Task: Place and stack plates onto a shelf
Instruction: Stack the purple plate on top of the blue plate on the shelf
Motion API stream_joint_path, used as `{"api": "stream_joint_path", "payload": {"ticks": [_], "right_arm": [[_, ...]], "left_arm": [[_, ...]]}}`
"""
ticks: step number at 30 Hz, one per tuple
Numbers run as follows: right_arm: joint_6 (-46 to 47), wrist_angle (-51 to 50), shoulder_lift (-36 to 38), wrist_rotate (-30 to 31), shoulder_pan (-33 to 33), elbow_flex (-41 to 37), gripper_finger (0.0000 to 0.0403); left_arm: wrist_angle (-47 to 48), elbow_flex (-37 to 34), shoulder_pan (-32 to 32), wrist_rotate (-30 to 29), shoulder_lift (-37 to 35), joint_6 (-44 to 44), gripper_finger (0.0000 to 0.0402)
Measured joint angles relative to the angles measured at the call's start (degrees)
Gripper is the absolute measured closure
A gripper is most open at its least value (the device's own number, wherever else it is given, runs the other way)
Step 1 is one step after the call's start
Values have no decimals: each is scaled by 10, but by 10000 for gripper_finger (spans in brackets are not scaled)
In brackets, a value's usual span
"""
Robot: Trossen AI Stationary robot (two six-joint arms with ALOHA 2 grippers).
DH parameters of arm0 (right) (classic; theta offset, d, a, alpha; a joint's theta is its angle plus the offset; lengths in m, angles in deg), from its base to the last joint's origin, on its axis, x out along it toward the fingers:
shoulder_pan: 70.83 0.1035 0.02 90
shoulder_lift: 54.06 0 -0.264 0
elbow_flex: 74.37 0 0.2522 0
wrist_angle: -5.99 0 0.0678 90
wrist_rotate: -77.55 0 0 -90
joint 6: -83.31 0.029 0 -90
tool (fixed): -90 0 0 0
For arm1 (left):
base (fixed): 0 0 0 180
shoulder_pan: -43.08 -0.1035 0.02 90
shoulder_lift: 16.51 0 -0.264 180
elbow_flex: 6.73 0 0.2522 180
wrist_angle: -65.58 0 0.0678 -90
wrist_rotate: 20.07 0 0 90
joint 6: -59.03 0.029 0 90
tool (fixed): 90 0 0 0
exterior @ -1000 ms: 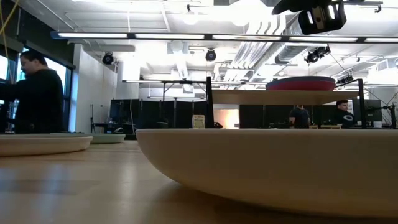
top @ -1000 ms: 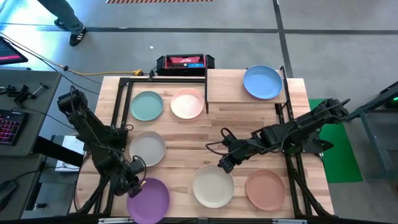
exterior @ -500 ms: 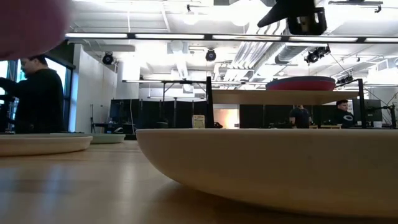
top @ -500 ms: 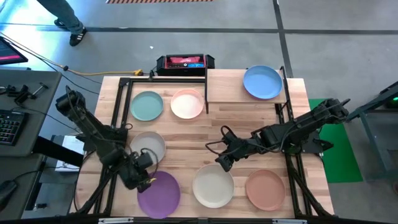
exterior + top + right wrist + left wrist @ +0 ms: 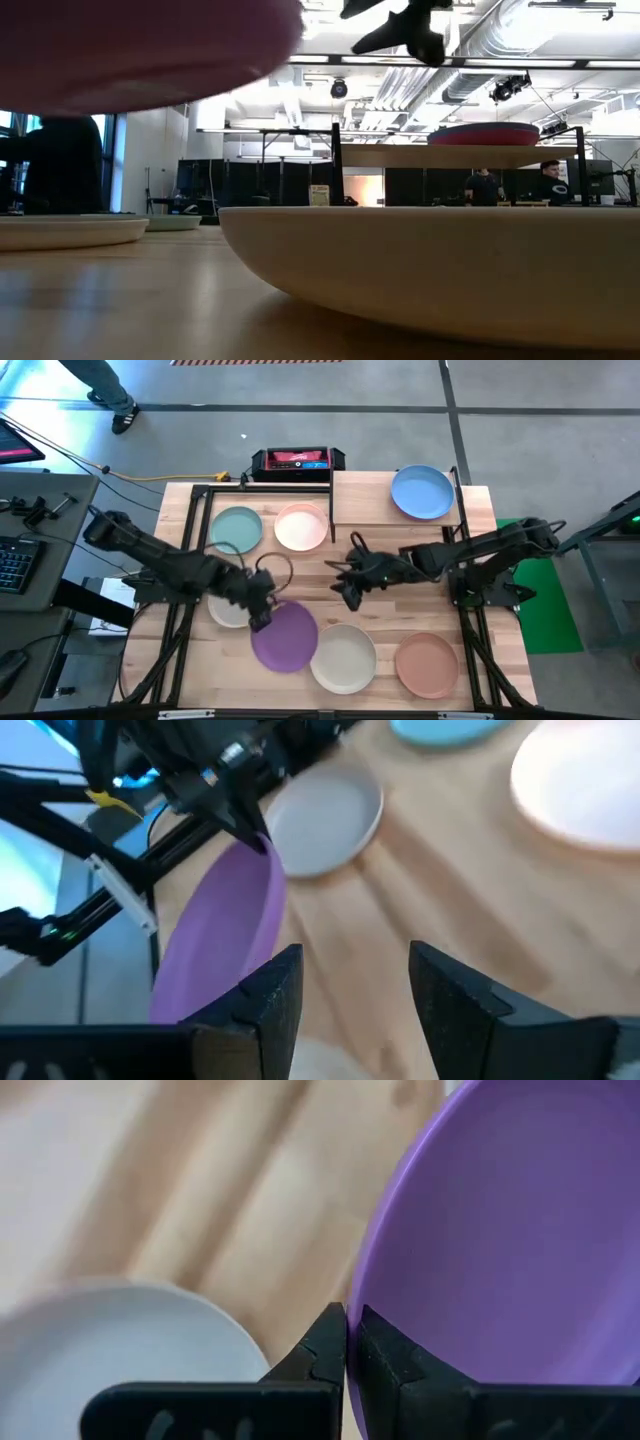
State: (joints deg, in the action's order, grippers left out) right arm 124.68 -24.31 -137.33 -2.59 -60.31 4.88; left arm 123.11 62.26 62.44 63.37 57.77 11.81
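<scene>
The left gripper (image 5: 262,619) is clamped on the rim of the purple plate (image 5: 284,636), held above the table (image 5: 300,575) beside the grey plate (image 5: 226,610); the right gripper (image 5: 345,582) hangs over mid-table, fingers apart, holding nothing. A blue plate (image 5: 421,492) sits on the shelf (image 5: 360,500).

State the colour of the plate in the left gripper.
Purple; the plate pinched by the left gripper shows best in the left wrist view.
</scene>
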Motion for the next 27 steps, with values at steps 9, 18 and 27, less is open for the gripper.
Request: {"api": "stream_joint_path", "payload": {"ticks": [9, 18, 27], "right_arm": [[-80, 17, 0, -9, -96, 0, 237], [-194, 4, 0, -44, -176, 22, 237], [-319, -52, 0, -21, -205, 126, 237]], "left_arm": [[1, 18, -157, 0, 0, 103, 401], [2, 55, -272, 0, 0, 171, 401], [1, 92, -330, -9, 0, 190, 401]]}}
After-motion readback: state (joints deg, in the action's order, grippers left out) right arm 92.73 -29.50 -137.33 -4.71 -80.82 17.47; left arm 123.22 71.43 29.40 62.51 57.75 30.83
